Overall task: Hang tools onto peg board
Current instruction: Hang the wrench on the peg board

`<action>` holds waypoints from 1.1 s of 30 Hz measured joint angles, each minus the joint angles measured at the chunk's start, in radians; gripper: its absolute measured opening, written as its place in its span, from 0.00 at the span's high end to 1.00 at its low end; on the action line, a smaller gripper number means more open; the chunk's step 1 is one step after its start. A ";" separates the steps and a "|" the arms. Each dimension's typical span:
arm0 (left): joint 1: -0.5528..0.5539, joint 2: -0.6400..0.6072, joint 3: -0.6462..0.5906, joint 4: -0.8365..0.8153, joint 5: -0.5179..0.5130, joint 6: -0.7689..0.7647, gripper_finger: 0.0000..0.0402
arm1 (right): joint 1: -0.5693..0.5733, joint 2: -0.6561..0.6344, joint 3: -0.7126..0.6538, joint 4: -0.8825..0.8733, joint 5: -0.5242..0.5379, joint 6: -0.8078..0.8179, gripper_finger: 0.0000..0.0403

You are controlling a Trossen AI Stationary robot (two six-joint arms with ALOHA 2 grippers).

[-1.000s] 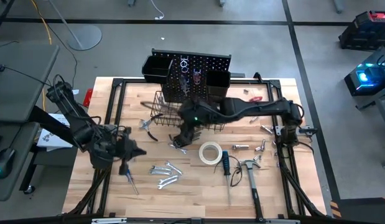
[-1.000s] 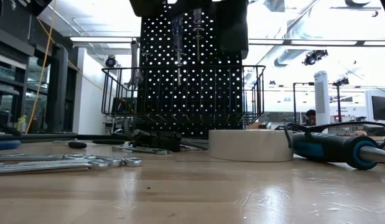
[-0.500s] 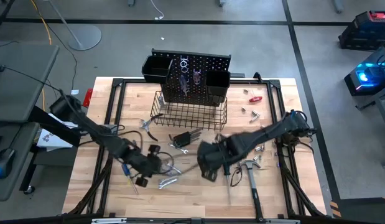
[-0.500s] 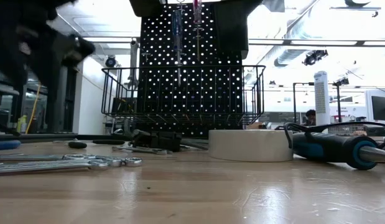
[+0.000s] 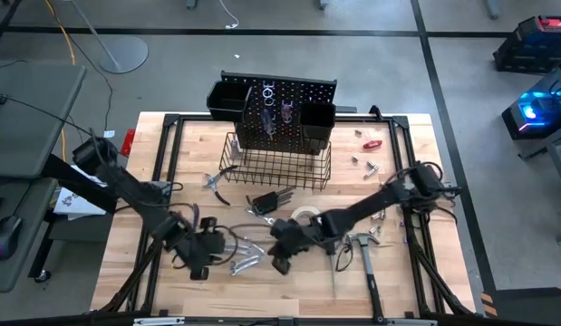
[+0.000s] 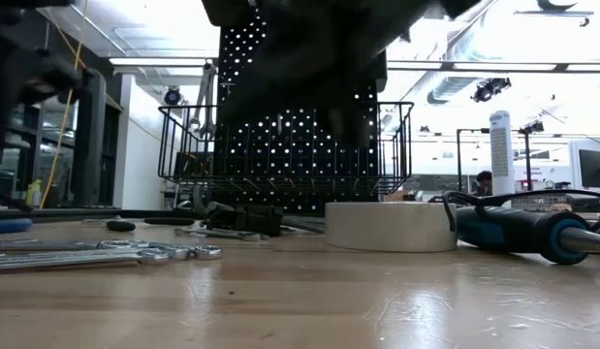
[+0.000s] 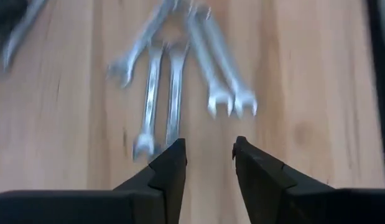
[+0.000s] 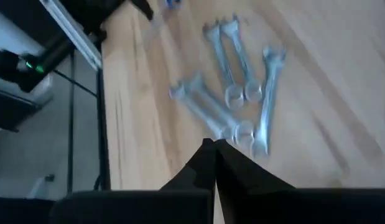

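left wrist view: parted left pincer [image 7: 209, 152] faces five wrenches [image 7: 180, 81]; right pincer [image 8: 214, 148] clenched empty.

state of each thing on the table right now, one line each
left claw: open, empty, over the wrenches
right claw: shut, empty, near the wrenches
wrenches: lying flat on the table, loose
tape roll: flat on the table
blue-handled screwdriver: lying on its side
hammer: lying on the table
peg board: upright, some tools already hung
wire basket: on the board, contents unclear
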State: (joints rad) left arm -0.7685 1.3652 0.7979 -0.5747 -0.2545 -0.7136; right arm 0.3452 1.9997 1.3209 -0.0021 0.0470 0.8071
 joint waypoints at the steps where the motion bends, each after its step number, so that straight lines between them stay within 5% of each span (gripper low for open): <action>1: -0.017 0.006 0.000 -0.018 -0.002 -0.035 0.72 | -0.012 0.019 0.002 0.040 -0.018 -0.015 1.00; 8: -0.089 0.054 0.000 -0.010 -0.009 -0.278 0.98 | -0.023 0.137 0.042 0.105 -0.056 -0.040 1.00; 21: -0.092 0.119 0.000 0.127 -0.017 -0.429 1.00 | -0.085 0.323 0.322 -0.099 -0.047 -0.109 1.00; 33: -0.124 0.087 0.000 0.123 -0.017 -0.399 1.00 | -0.084 0.334 0.365 -0.312 -0.039 -0.174 1.00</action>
State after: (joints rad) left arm -0.8921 1.4522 0.7979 -0.4522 -0.2716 -1.1125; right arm 0.2613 2.3337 1.6856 -0.3144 0.0081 0.6333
